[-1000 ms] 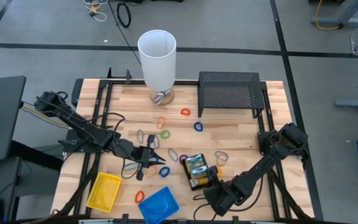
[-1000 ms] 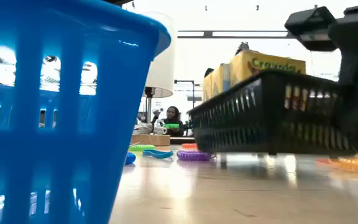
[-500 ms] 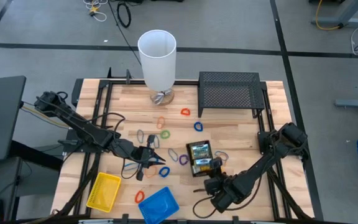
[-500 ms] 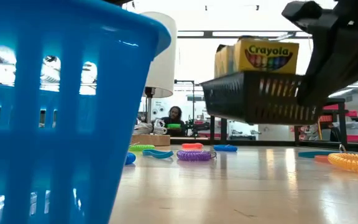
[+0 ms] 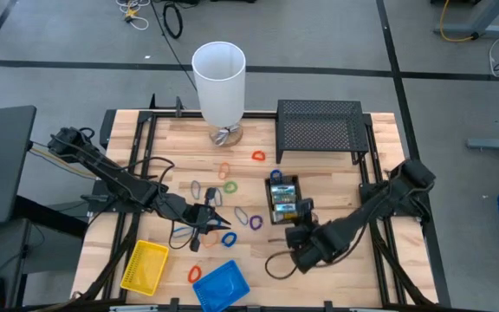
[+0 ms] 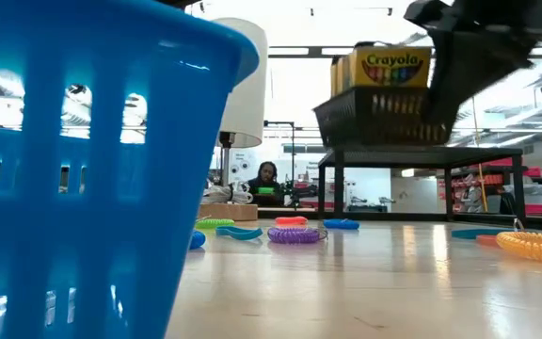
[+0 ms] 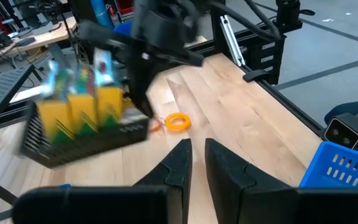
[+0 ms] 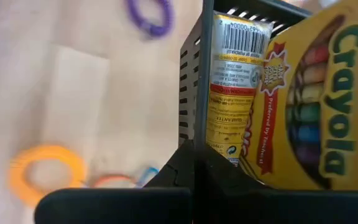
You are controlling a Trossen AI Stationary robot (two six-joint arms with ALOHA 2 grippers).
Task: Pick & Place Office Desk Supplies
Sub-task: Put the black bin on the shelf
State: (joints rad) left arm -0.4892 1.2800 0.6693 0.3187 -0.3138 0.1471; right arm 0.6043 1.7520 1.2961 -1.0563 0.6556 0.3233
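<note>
Crayola crayon boxes (image 6: 385,71) fill a black tray (image 6: 376,115) held clear above the wooden table (image 5: 336,186), with the right gripper (image 5: 302,213) clamped on its wall. Rubber-band loops (image 5: 229,185) lie scattered beneath and beside it. The left gripper (image 5: 214,220) hovers among them, fingers (image 7: 178,163) nearly together, near the yellow tray (image 5: 145,265) and blue tray (image 5: 221,285).

Right arm reaching in from the desk's right edge, its pincer (image 5: 294,212) clamped on a black tray's (image 5: 282,198) wall, raised, left arm stretched mid-desk, left pincer (image 5: 217,218) fingers near-closed, empty
</note>
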